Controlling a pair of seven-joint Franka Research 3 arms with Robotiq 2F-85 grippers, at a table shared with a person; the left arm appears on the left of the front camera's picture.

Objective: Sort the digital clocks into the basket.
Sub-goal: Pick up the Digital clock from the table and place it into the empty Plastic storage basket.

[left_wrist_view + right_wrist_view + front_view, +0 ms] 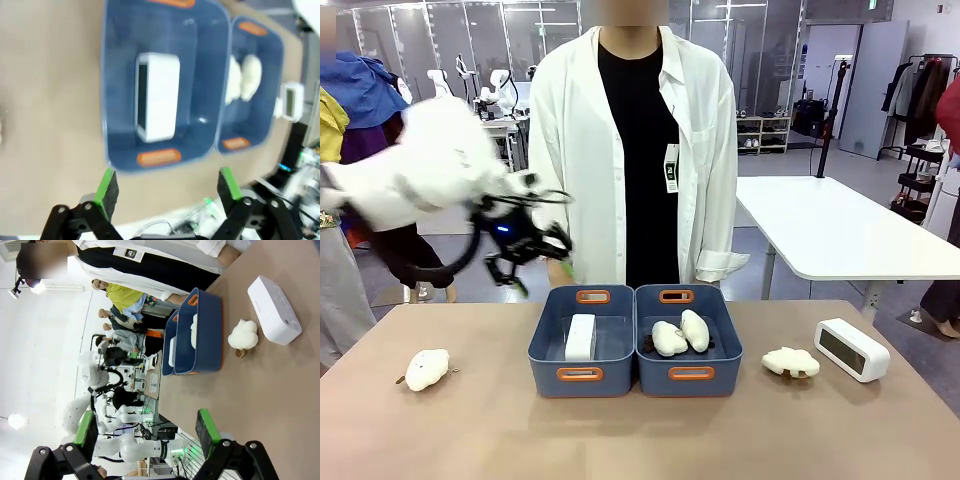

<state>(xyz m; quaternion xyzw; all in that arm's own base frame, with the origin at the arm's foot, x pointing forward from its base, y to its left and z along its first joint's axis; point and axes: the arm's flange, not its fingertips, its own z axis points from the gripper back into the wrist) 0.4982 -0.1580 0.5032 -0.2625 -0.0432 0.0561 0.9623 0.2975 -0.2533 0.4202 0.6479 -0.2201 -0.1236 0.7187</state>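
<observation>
Second clock is waiting to be sorted.
On the tan table (470, 440), the blue-grey rectangular plastic basket (550, 360) is holding one white rounded plastic digital clock (580, 337); the other digital clock (851, 349) is lying well to its right. The left gripper (167, 181) and right gripper (145, 425) are hanging spread and empty; the right one looks best placed for reaching next.
</observation>
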